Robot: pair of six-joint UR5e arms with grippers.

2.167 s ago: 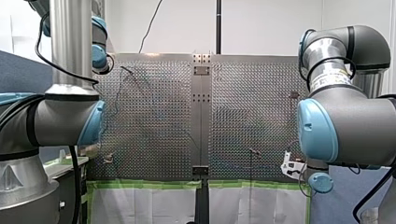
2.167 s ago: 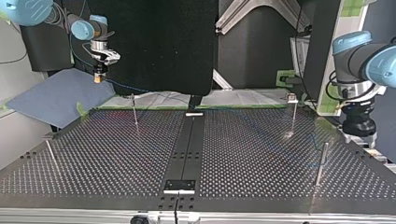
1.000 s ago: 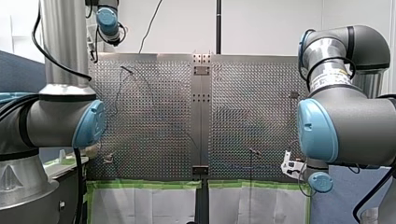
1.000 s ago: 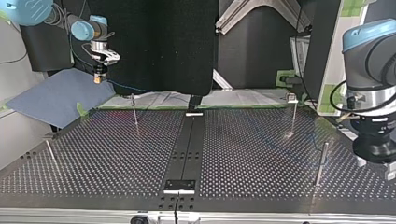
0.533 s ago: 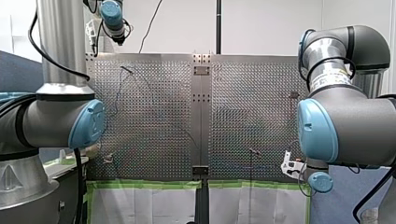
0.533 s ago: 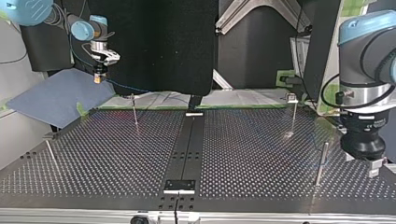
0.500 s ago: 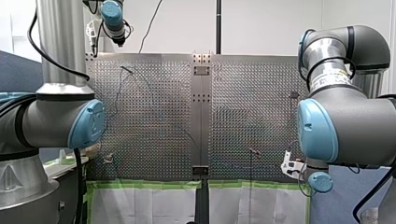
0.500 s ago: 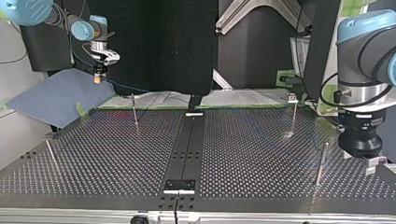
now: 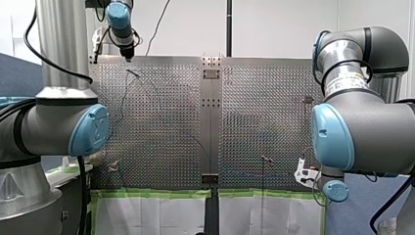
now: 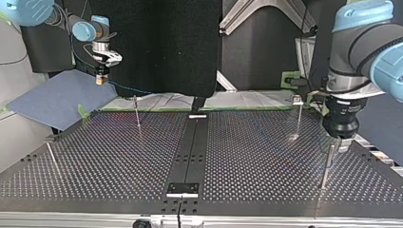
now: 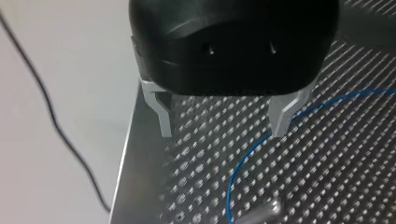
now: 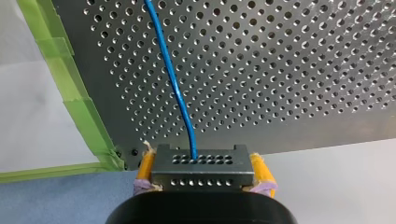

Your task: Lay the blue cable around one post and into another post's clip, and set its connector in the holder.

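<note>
My right gripper (image 12: pixel 201 179) is shut, its yellow pads clamping the dark grey connector (image 12: pixel 201 167). From the connector the blue cable (image 12: pixel 172 74) runs out over the perforated table (image 12: pixel 289 60). In the top view that gripper (image 10: pixel 99 80) hangs off the table's far left corner. My left gripper (image 11: pixel 223 126) is open and holds nothing. Its metal fingers (image 11: pixel 160 114) hover above a loop of the blue cable (image 11: pixel 240 161) near the table's edge. In the top view it (image 10: pixel 343 145) stands just over a thin post (image 10: pixel 327 166) at the right.
Other thin posts (image 10: pixel 137 114) (image 10: pixel 298 116) (image 10: pixel 51 154) rise from the plate. A dark centre strip carries a small bracket (image 10: pixel 183 189) at the near edge. Green tape (image 12: pixel 74 102) lines the table edge beside a blue mat (image 10: pixel 57 97).
My left arm has swung in from the top view's right edge toward the right-hand post, its gripper staying open. My right arm has stayed still with the connector.
</note>
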